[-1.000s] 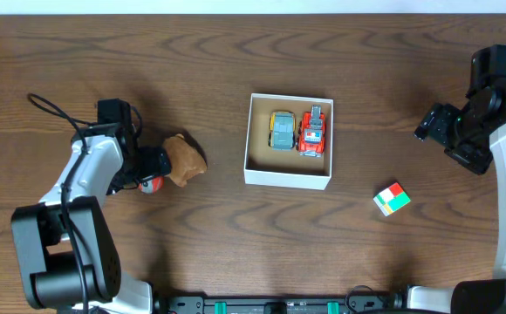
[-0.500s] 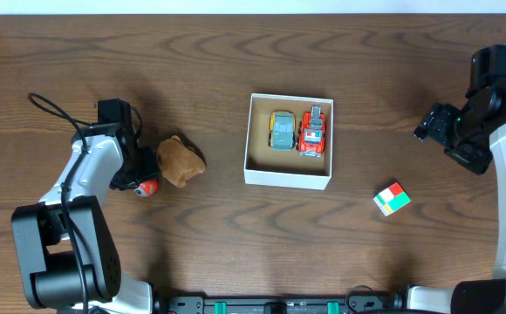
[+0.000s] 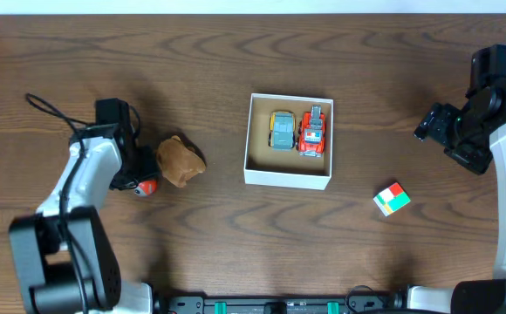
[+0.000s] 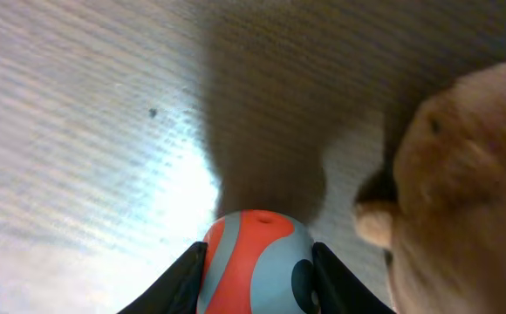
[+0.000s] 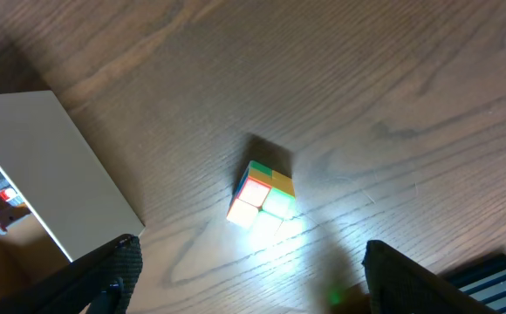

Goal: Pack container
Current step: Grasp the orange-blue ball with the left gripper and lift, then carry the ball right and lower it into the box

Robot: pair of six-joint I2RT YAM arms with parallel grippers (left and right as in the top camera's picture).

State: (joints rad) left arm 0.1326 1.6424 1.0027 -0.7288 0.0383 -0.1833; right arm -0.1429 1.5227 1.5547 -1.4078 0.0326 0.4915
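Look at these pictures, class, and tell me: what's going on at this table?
One of two robot arms is packing toys into the container, which holds a blue-and-yellow car and a red truck. The left arm has its jaws shut on a red and grey ball beside a brown plush toy. The right arm hangs with jaws open; a coloured cube lies on the table near it.

The overhead camera looks straight down on the dark brown wooden table (image 3: pixel 192 52) from well above, with the arm bases at 6 o'clock. The left wrist camera sits very near the tabletop, pointing down past a red and grey-blue ball (image 4: pixel 255 262) at 6 o'clock, with a brown plush toy (image 4: pixel 462 192) at 3 o'clock. Overhead shows both at 9 o'clock. The right wrist camera hangs higher, tilted down at a multicoloured cube (image 5: pixel 262 194) in mid-frame and the white-walled square cardboard box (image 5: pixel 52 166) at 9 o'clock. Overhead has the cube at 4 o'clock and the box central.
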